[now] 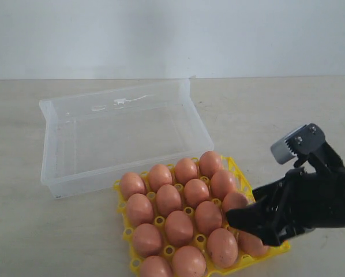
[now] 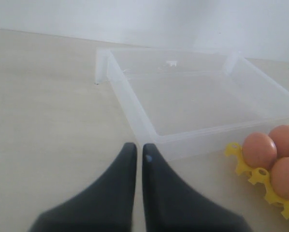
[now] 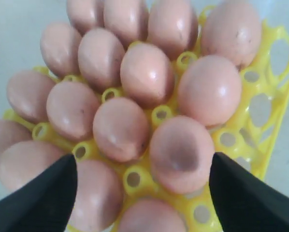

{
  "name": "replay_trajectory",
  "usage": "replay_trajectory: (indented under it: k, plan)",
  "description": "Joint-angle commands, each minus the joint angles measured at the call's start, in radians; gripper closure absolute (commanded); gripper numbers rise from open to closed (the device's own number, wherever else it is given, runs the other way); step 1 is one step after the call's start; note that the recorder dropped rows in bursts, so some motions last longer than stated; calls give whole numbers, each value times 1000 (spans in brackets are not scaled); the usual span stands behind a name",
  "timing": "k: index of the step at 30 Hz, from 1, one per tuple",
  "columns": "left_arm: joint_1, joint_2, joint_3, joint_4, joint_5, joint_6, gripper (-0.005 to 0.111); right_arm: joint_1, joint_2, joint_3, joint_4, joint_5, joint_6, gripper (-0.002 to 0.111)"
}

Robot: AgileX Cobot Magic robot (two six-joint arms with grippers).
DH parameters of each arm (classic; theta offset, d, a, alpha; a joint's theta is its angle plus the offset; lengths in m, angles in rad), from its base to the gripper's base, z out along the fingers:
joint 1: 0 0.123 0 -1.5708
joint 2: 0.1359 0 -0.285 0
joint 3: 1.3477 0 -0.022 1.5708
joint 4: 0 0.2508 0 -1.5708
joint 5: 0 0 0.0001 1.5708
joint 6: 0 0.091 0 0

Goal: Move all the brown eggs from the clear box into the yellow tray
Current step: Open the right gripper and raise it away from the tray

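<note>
While the left gripper [image 2: 138,151] is hovering by the clear box [image 1: 92,179], jaws pressed together, the right gripper [image 3: 143,162] is hanging, jaws wide apart, over the brown eggs [image 1: 178,228] sitting in the yellow tray [image 2: 238,162].

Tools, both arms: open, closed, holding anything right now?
Left tool: closed, holding nothing.
Right tool: open over the brown eggs, holding nothing.
</note>
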Motion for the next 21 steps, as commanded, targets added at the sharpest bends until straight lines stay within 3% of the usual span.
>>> replay_trajectory:
  k: [1, 5, 8, 12, 17, 21]
  plan:
    - [-2, 4, 4, 4, -7, 4, 103, -2, -124, -54, -1, -1, 107, 45]
    - [-2, 4, 4, 4, -7, 4, 103, -2, -237, -127, -1, 23, 117, 74]
    - [-2, 4, 4, 4, -7, 4, 103, -2, -300, -182, -1, 73, 117, 108]
    - [-2, 4, 4, 4, -7, 4, 103, -2, -357, -250, 9, 181, 10, 108]
    - [-2, 4, 4, 4, -7, 4, 103, -2, -403, -292, -34, 358, -420, 108]
    - [-2, 4, 4, 4, -7, 4, 103, -2, -412, -292, -34, 560, -635, 108]
